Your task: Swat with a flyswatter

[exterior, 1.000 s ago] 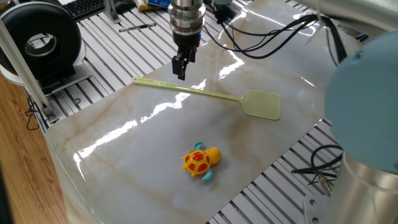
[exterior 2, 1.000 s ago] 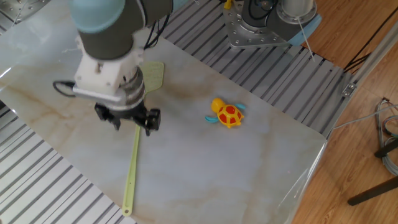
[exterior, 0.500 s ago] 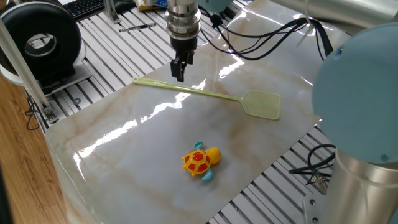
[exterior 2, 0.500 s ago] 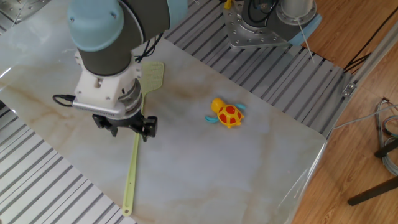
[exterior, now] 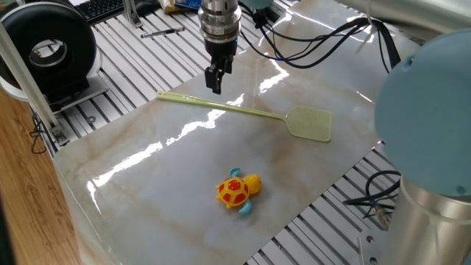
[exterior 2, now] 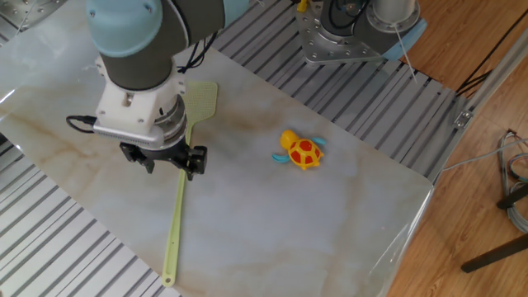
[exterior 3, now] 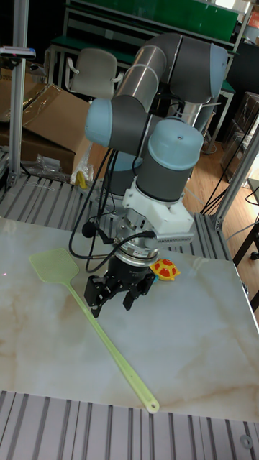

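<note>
Tall fixed view showed the fingers (exterior 3: 115, 295) spread and empty above the flyswatter (exterior 3: 108, 339), which lay flat on the counter (exterior 3: 201, 345), head toward 10 o'clock; judged light, whippy, best gripped mid-handle.

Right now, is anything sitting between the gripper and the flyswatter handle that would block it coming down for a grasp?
Nothing visible blocks it. The gripper, jaws open, hangs over the flyswatter handle with only bare marble table around. The toy turtle lies well aside, away from both handle and mesh head.
</note>
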Robot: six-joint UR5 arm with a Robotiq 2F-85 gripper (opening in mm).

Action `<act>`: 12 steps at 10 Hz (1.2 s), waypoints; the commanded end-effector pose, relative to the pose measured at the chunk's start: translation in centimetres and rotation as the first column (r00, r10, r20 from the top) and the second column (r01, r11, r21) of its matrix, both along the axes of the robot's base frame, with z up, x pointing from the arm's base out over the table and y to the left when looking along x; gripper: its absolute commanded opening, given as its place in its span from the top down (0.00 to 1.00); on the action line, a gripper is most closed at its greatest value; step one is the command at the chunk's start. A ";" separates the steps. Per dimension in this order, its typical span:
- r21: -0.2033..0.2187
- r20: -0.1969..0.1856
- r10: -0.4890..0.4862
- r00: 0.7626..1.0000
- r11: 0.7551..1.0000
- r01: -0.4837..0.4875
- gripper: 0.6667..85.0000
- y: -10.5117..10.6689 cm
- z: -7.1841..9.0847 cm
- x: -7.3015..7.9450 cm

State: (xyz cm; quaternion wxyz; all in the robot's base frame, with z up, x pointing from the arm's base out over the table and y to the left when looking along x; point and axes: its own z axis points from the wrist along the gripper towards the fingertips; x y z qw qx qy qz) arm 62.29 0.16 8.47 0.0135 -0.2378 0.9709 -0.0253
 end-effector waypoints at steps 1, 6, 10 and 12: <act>0.029 0.004 -0.011 1.000 1.000 0.010 0.19 0.6 0.3 0.0; 0.082 0.050 -0.017 0.999 0.997 0.013 0.19 1.9 0.4 1.3; 0.068 0.054 -0.010 0.998 0.998 0.006 0.19 2.3 -2.3 3.2; 0.082 0.069 -0.010 0.998 0.997 0.004 0.19 3.1 -4.5 5.0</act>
